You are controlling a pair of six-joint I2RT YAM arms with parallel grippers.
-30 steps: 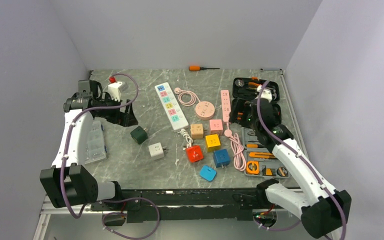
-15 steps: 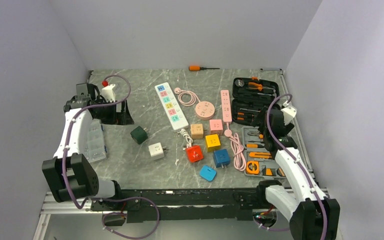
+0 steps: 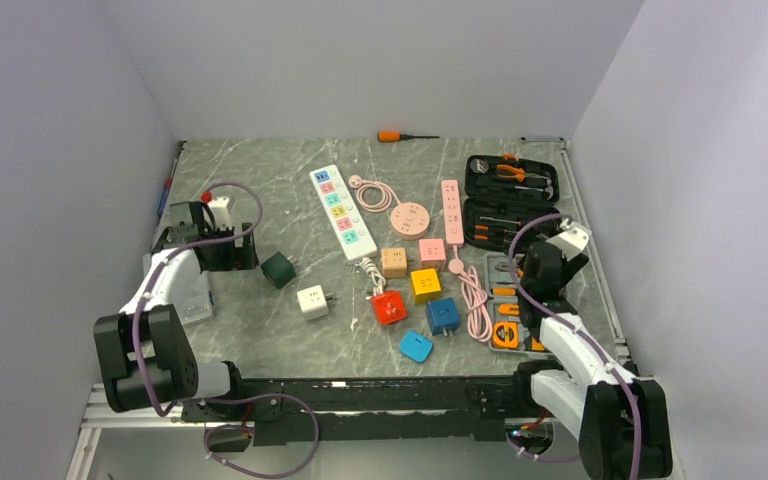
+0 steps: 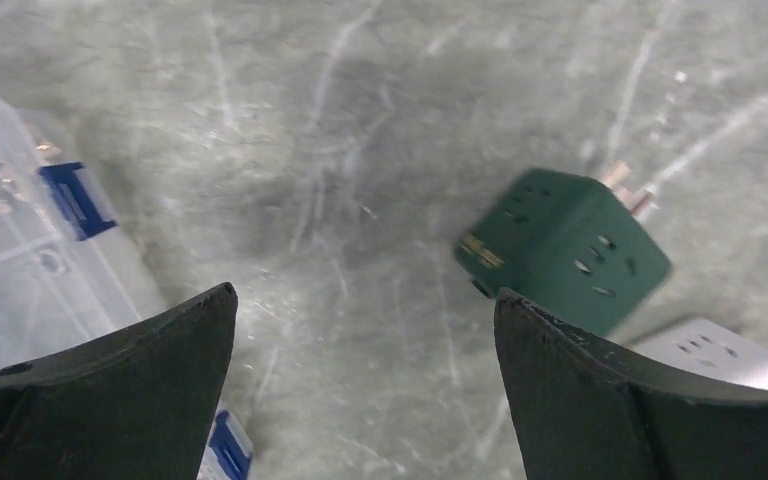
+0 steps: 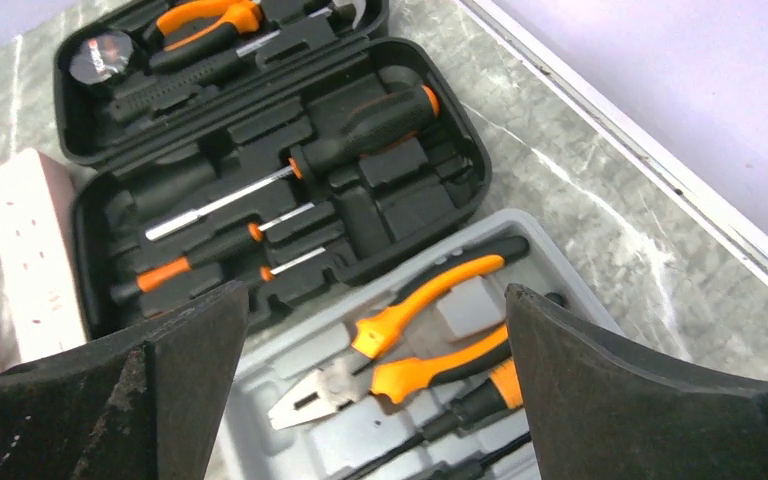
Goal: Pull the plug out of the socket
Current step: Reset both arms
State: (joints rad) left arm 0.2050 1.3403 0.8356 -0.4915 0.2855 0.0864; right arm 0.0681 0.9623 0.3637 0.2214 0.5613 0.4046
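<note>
A white power strip (image 3: 341,212) with coloured sockets lies at the table's middle, a round pink socket (image 3: 409,218) and a pink strip (image 3: 451,211) to its right. Several cube plugs lie loose in front of them, among them a green one (image 3: 278,269) (image 4: 563,249) and a white one (image 3: 312,300) (image 4: 720,352). Which plug sits in a socket I cannot tell. My left gripper (image 3: 228,252) (image 4: 365,310) hangs open over bare table just left of the green cube. My right gripper (image 3: 535,265) (image 5: 375,310) is open above the grey tool tray (image 5: 580,270), holding nothing.
A clear plastic box (image 3: 192,290) (image 4: 20,260) lies under the left arm. An open black tool case (image 3: 510,195) (image 5: 260,150) stands at the back right, orange pliers (image 5: 430,340) in the tray before it. An orange screwdriver (image 3: 405,136) lies by the back wall.
Both arms have drawn back toward the near edge. The left gripper sank and shifted slightly forward and left; the right one left the black case for the grey tray. Both stayed open.
</note>
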